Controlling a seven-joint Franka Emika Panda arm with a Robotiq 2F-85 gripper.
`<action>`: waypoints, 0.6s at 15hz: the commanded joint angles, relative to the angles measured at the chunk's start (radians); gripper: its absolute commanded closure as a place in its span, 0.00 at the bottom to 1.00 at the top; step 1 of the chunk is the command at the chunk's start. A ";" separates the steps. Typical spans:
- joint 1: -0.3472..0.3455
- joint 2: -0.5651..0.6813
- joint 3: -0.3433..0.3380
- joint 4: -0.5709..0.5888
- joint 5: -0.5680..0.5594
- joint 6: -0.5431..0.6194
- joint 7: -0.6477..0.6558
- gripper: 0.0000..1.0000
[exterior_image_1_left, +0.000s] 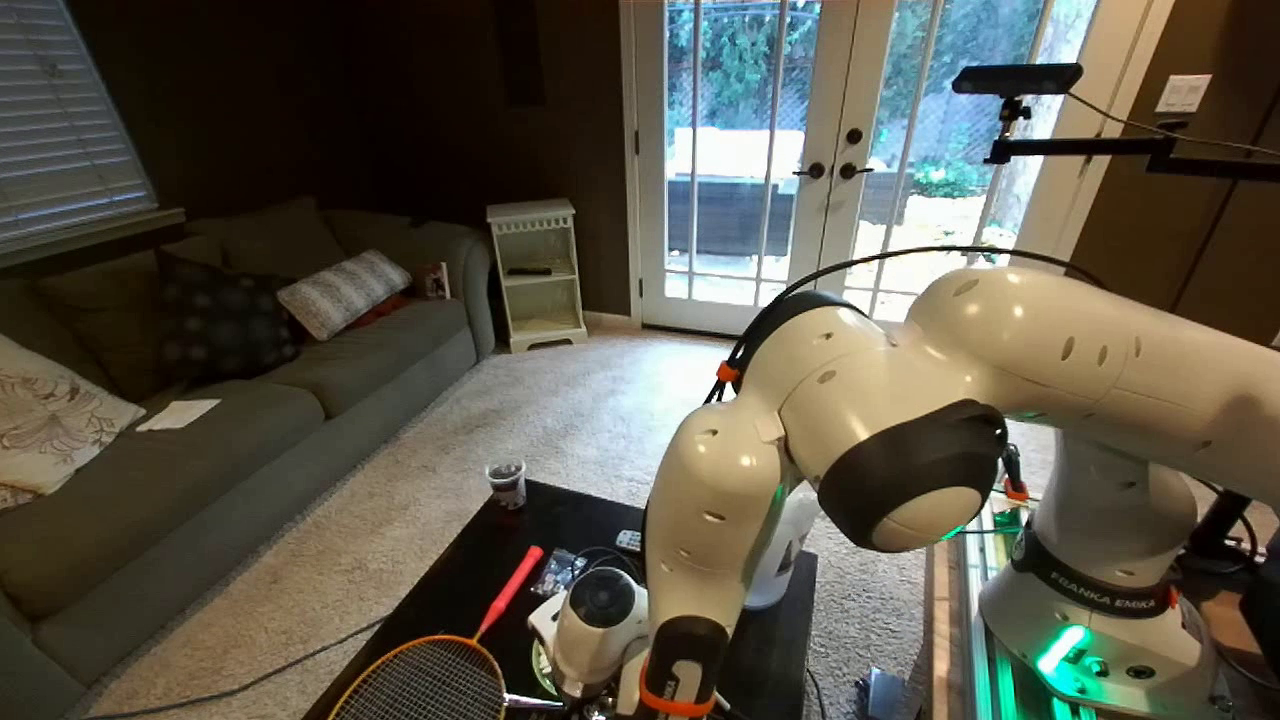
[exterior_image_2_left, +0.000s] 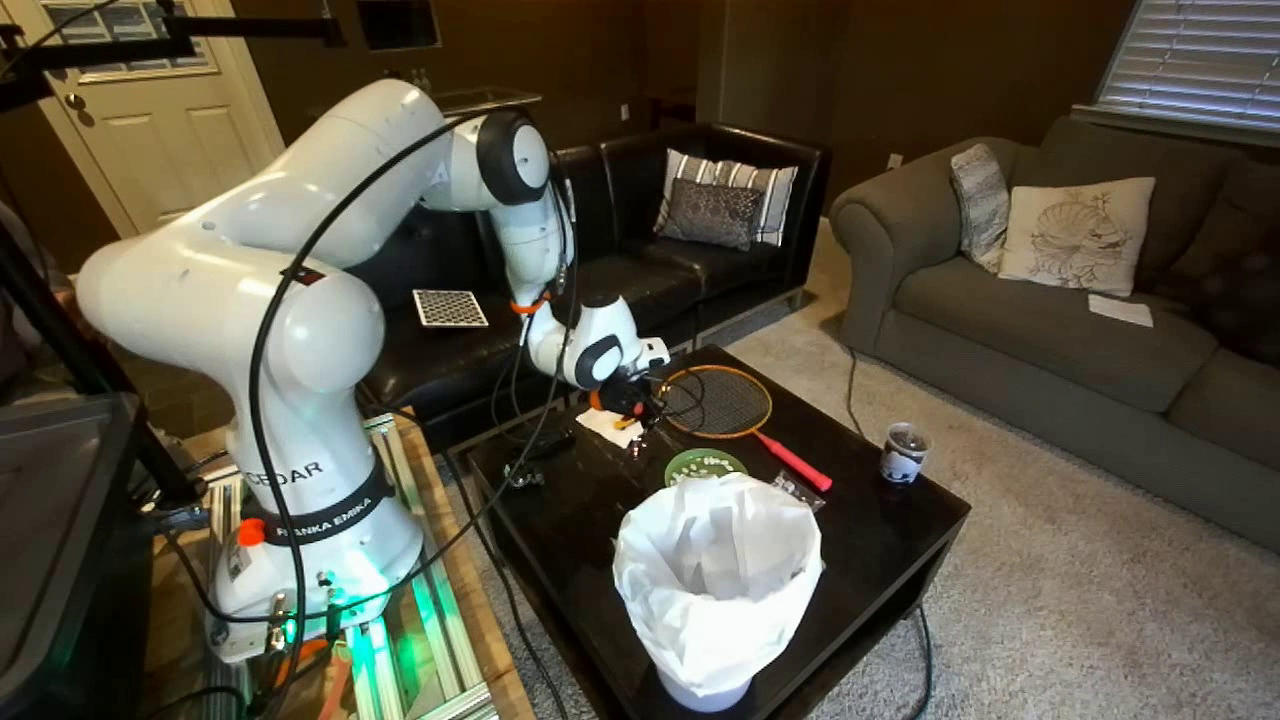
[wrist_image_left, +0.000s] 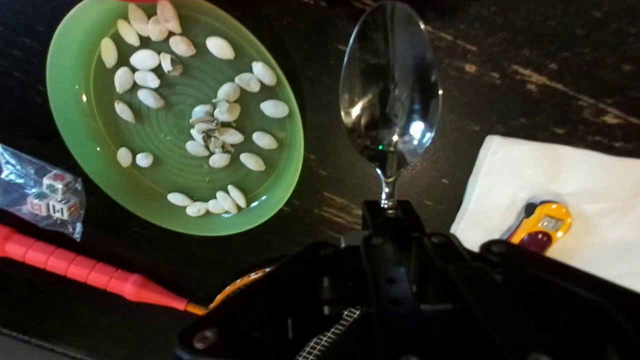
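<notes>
We see the black pincer gripping a shiny metal spoon over a dark, scuffed table, between a rimmed green plate of oval white seeds and a white napkin bearing a rounded yellow gadget.

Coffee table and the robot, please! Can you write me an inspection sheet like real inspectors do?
Surface: coffee table, dark, with light scuff marks.
Job's things: metal spoon, held; green plate with pumpkin seeds, apart from the spoon.
Clutter: badminton racket, bagged dice, yellow gadget on white napkin, plastic cup, lined bin.
Gripper: closed around the spoon's handle.
Cables: black cable along the arm; floor cable on carpet.
Surroundings: gray sofa, black leather sofa, glass doors.
</notes>
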 joint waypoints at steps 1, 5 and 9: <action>0.051 0.038 -0.045 0.017 -0.108 -0.012 0.098 0.98; 0.046 0.097 -0.042 0.048 -0.160 0.000 0.128 0.98; 0.011 0.139 -0.011 0.080 -0.180 -0.019 0.138 0.98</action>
